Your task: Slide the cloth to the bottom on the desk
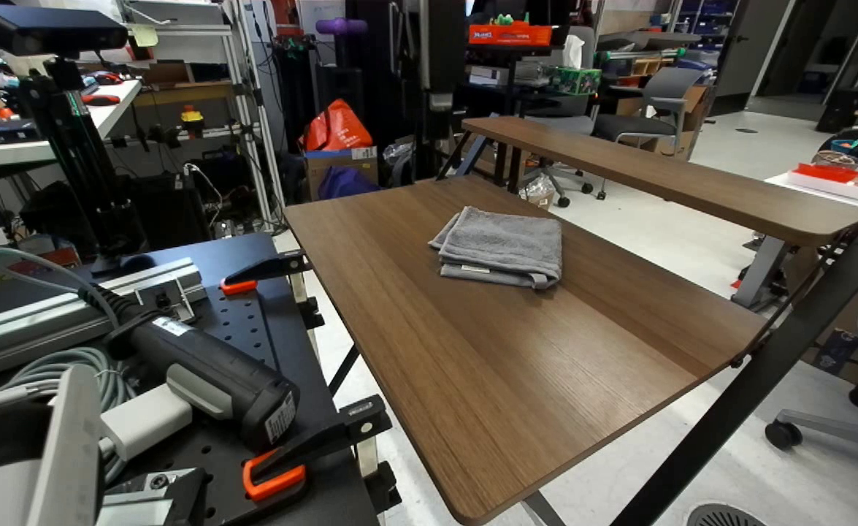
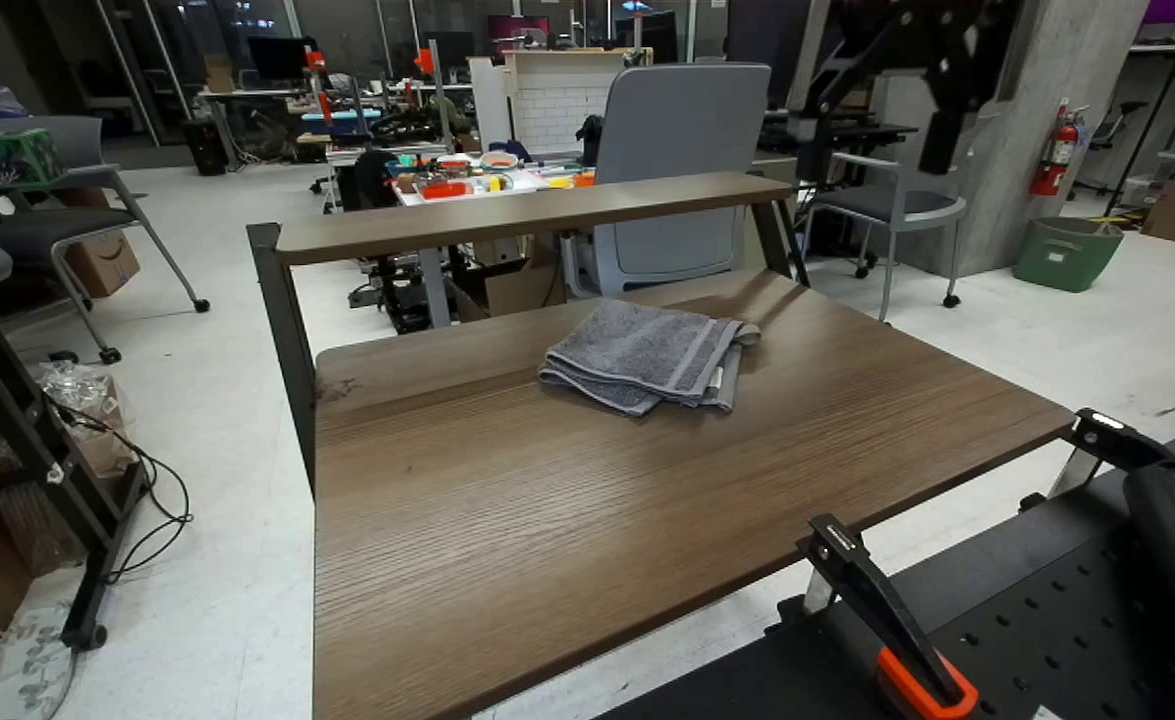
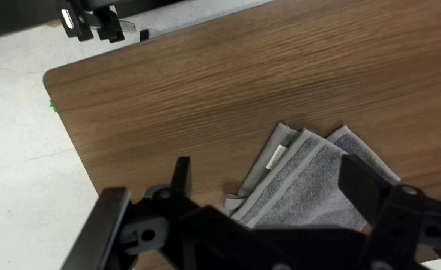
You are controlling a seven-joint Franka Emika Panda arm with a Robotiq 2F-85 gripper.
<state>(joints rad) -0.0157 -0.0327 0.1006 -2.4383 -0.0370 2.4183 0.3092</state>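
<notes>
Gripper [image 3: 267, 171] above the desk [image 1: 465, 351], jaws spread wide, holding nothing. Grey cloth [image 2: 637, 350] lies folded on the desk (white tag [image 3: 276, 156] showing), nearer the raised shelf [image 2: 537, 213] than the opposite edge in both exterior views.

Laboratory workspace, partly furnished as an office.
Indicators: perforated black counter [image 1: 242, 340] with orange-handled clamps [image 1: 330, 435], metal profile [image 1: 20, 332] and coiled cable [image 1: 85, 356]; around it, a cluttered white counter [image 1: 16, 153], wheeled chairs [image 2: 887, 203], monitors [image 2: 280, 60] and a fire extinguisher [image 2: 1054, 160].
</notes>
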